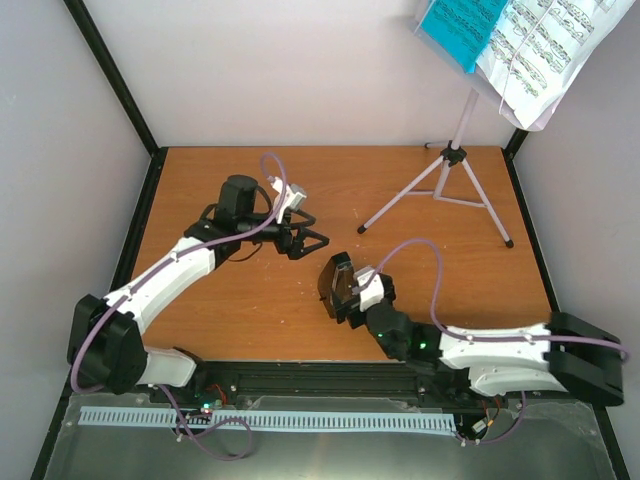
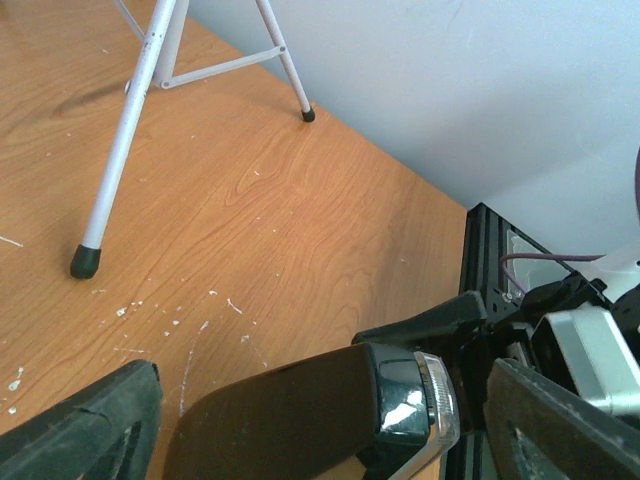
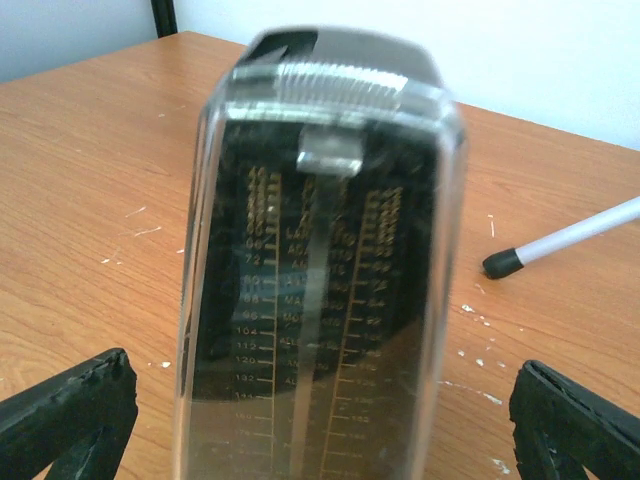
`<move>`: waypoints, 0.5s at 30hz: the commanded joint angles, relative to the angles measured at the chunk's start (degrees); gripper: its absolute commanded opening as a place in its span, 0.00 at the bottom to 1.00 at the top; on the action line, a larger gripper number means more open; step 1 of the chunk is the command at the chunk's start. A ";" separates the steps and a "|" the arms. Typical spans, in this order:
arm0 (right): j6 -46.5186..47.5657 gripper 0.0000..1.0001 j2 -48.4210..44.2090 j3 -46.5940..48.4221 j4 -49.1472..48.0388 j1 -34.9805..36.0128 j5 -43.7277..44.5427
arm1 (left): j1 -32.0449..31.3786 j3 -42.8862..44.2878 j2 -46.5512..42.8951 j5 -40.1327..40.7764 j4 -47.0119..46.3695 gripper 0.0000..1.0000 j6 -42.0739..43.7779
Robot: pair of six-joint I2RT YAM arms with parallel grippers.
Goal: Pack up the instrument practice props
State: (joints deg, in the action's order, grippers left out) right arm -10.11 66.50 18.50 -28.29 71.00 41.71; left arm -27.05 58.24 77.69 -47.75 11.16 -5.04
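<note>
The small black pyramid metronome (image 1: 333, 283) is mid-table, and I cannot tell if it stands or leans. My right gripper (image 1: 347, 293) is open around it. In the right wrist view the metronome (image 3: 320, 250) fills the space between the fingers (image 3: 70, 420), with gaps on both sides. My left gripper (image 1: 305, 240) is open and empty, just left of and behind the metronome (image 2: 300, 420). The silver tripod music stand (image 1: 452, 160) stands at the back right. Its desk holds the teal folder (image 1: 460, 28) and white sheet music (image 1: 545, 50).
A tripod leg with a black foot (image 2: 85, 260) reaches toward the left gripper, and another foot (image 3: 502, 263) lies right of the metronome. Grey walls enclose the wooden table (image 1: 250, 320) on three sides, with a black frame rail at its edges.
</note>
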 commanded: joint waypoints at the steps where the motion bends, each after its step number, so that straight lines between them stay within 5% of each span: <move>1: 0.74 1.00 -12.53 2.01 13.76 -0.10 -3.97 | -0.14 -0.50 -3.59 -0.99 -1.49 0.99 4.78; 8: 1.58 1.00 -31.65 5.88 25.00 -7.54 -19.35 | -8.64 -1.46 -5.62 9.64 1.25 0.99 11.35; 15: -3.82 1.00 -26.59 11.81 31.86 -29.30 -32.07 | -15.15 0.02 -1.07 14.11 4.16 0.99 12.82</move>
State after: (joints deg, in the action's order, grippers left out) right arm -10.98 37.06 28.80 -2.96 48.84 18.28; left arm -38.79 57.04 74.37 -38.35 12.80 4.51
